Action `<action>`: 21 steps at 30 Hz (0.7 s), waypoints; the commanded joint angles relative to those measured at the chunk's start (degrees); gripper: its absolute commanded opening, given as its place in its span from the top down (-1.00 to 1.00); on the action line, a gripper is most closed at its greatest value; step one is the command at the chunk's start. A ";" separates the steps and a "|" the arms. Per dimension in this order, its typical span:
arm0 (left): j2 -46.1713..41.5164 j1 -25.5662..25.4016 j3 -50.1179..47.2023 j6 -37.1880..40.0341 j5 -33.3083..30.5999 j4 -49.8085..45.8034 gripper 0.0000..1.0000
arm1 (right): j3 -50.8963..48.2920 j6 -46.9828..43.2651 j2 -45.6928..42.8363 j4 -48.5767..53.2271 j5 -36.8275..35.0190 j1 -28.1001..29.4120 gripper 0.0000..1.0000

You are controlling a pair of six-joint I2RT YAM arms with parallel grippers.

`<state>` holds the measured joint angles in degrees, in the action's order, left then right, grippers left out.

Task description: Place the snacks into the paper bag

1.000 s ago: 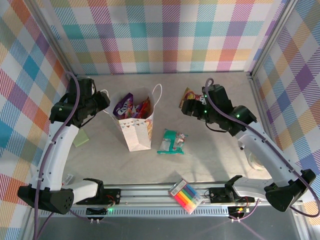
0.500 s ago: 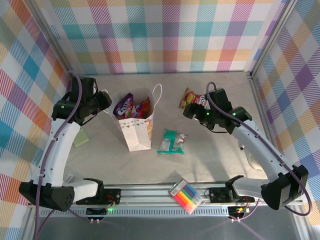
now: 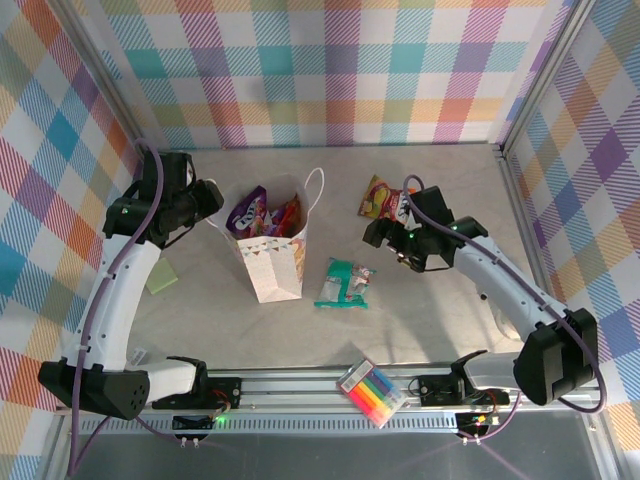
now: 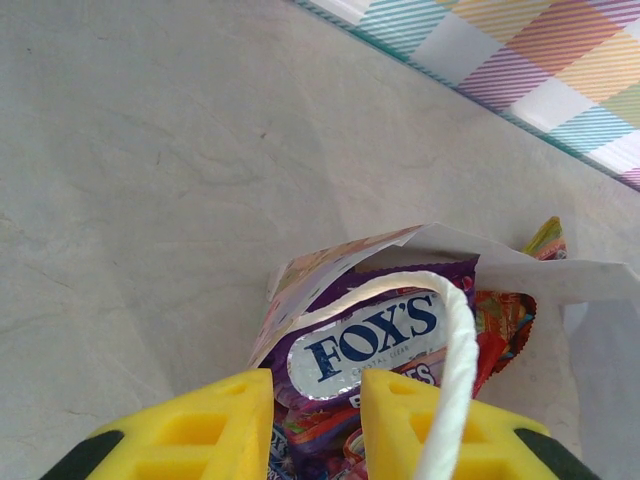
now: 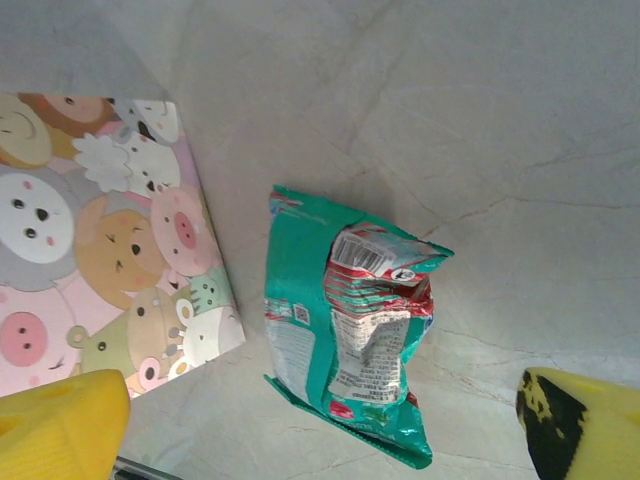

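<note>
The white paper bag (image 3: 275, 262) stands upright left of centre, its mouth open. Inside it I see the purple candy bag (image 4: 370, 335) and a red-orange packet (image 4: 503, 325) beside it. My left gripper (image 4: 315, 388) hangs open just over the bag's left rim, and the white rope handle (image 4: 455, 345) lies across its right finger. The teal packet (image 5: 345, 350) lies flat on the table right of the bag. Angled toward it, my right gripper (image 5: 322, 402) is wide open, a finger to either side. A small orange packet (image 3: 379, 195) lies behind the right gripper (image 3: 376, 231).
A flat pack of coloured markers (image 3: 372, 392) rests on the front rail. A pale green pad (image 3: 160, 277) lies under the left arm. Plaid walls and metal posts close in the table on three sides. The bag's printed side (image 5: 95, 235) stands close to the teal packet.
My right arm has come down beside the orange packet, angled toward the teal packet. The left arm has barely moved.
</note>
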<state>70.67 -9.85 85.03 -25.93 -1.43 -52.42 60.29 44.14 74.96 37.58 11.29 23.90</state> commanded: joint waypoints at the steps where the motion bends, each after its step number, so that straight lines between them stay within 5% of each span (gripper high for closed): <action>1: -0.07 0.84 1.45 0.09 -0.67 -0.92 0.41 | -1.25 -0.11 1.59 -2.25 1.76 -0.52 -0.98; 21: -0.18 0.88 -0.40 0.09 -1.20 -0.61 0.39 | -7.20 1.65 10.93 -10.04 5.95 -0.62 -0.98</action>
<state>70.67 -9.85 84.97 -25.93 -2.07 -52.45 53.91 45.01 84.68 30.13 15.70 23.57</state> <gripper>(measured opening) 0.303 0.990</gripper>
